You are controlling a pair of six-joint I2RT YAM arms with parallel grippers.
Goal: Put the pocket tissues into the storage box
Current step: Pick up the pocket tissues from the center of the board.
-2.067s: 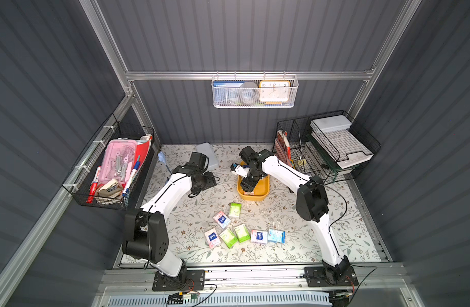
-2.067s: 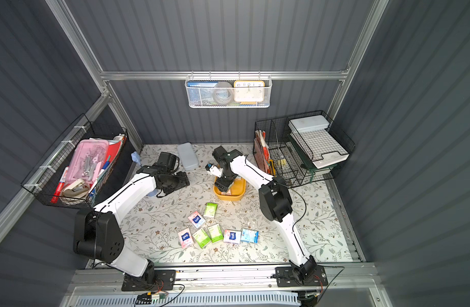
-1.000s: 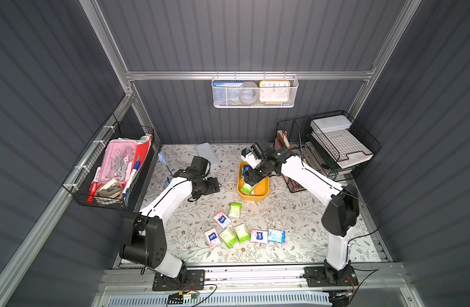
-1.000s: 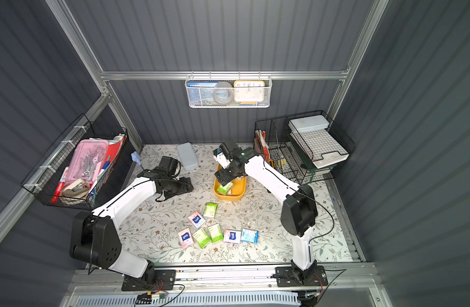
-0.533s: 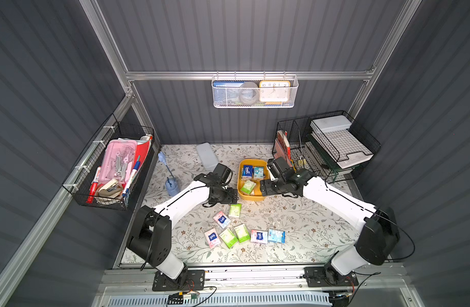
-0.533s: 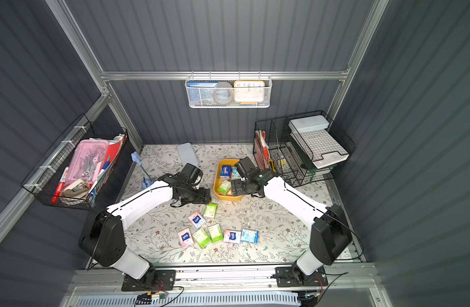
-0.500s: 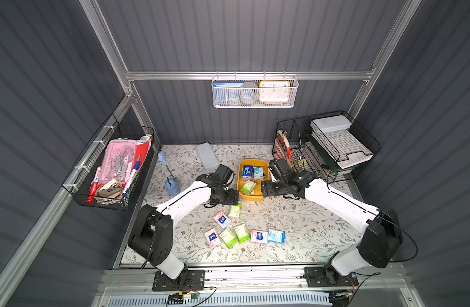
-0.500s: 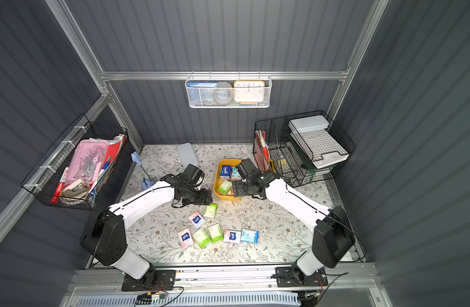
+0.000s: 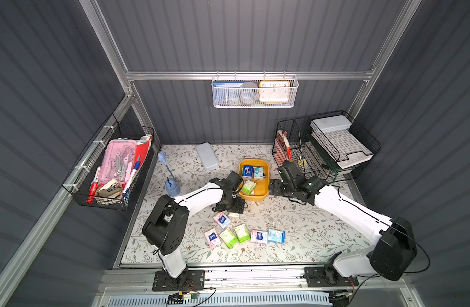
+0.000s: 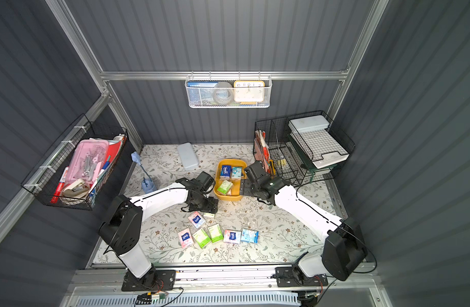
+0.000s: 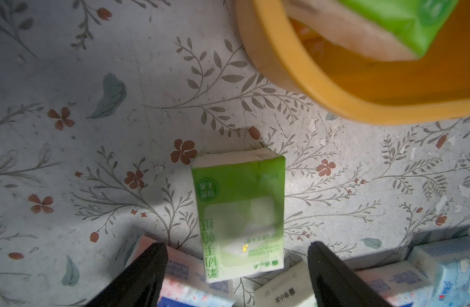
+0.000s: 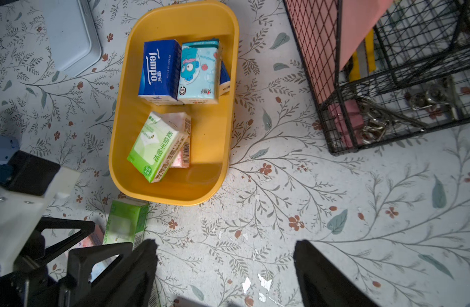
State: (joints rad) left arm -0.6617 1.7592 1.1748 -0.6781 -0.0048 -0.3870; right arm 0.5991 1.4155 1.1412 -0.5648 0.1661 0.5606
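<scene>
The yellow storage box [image 9: 263,183] [image 12: 218,133] holds a dark blue packet [image 12: 158,70], a light blue one [image 12: 199,70] and a lime green one [image 12: 156,148] lying on a pink one. Several more pocket tissues [image 9: 241,234] lie in a loose row near the table's front. One green packet [image 11: 240,212] lies flat just in front of the box. My left gripper [image 11: 236,255] [image 9: 232,208] hangs open right over it, a finger on each side of its near end. My right gripper [image 12: 224,252] [image 9: 273,187] is open and empty over bare table beside the box's right side.
A grey flat case [image 9: 207,159] lies at the back. A blue brush holder [image 9: 171,186] stands at the left. Black wire racks [image 9: 308,154] fill the back right corner close to my right arm. Wire baskets hang on the left wall [image 9: 111,170] and back wall [image 9: 255,91].
My left gripper has come from the table's back left to the green packet in front of the box. My right gripper has withdrawn from over the box to its right side.
</scene>
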